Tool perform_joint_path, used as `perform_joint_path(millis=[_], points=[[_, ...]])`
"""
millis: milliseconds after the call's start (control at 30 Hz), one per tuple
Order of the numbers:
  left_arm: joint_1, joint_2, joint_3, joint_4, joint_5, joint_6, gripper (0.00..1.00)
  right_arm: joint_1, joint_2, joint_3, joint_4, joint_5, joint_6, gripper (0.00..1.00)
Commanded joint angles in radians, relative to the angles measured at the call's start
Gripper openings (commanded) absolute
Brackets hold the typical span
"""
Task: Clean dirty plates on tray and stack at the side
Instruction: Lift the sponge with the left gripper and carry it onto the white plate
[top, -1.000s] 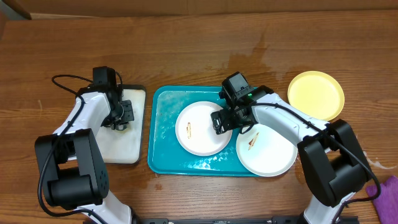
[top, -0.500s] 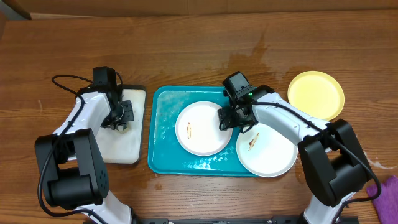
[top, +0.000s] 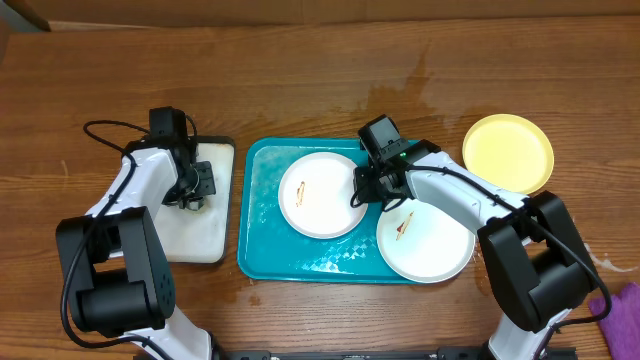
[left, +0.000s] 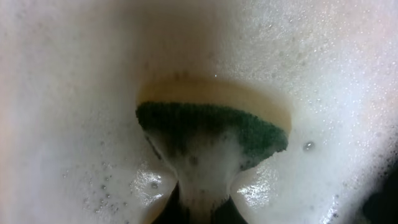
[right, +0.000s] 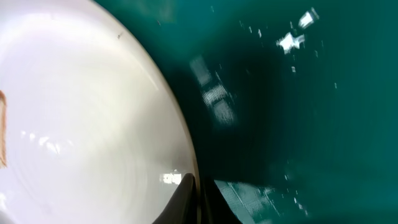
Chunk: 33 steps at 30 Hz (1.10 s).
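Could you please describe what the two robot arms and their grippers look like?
The left arm and right arm both have white shell links between bulky black joint housings, with thin black cables looping alongside. Each wrist carries a black boxy camera module; the right one shows a small green light. The left gripper and right gripper are black.

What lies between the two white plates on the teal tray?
Overhead: the right gripper, shut on the rim of the left white plate, then bare teal tray up to the right white plate.

Foamy white tray (top: 205, 238) holds a sponge (left: 211, 127) (green-topped).
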Motion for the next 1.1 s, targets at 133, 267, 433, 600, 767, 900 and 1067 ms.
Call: perform_joint_path(millis=[133, 267, 433, 600, 767, 900, 1067], points=[[-0.002, -0.008, 0.142, -0.105, 0.006, -0.036, 0.04, -0.002, -0.023, -0.004, 0.053, 0.005, 0.062, 0.04], [-0.002, -0.009, 0.194, -0.164, 0.006, -0.036, 0.04, -0.002, -0.023, -0.004, 0.06, 0.005, 0.072, 0.07], [-0.002, -0.008, 0.196, -0.189, -0.004, -0.035, 0.04, -0.002, -0.023, -0.004, 0.047, 0.005, 0.072, 0.09], [-0.002, -0.008, 0.195, -0.201, -0.03, -0.035, 0.04, -0.002, -0.023, -0.004, 0.045, 0.005, 0.072, 0.21], [-0.002, -0.008, 0.195, -0.187, -0.031, -0.008, 0.04, -0.002, -0.023, -0.004, 0.046, 0.005, 0.072, 0.43], [-0.002, -0.008, 0.195, -0.196, -0.024, 0.037, 0.04, -0.002, -0.023, -0.004, 0.046, 0.005, 0.071, 0.59], [-0.002, -0.008, 0.195, -0.215, -0.021, 0.036, 0.04, -0.002, -0.023, -0.004, 0.046, 0.005, 0.071, 0.85]])
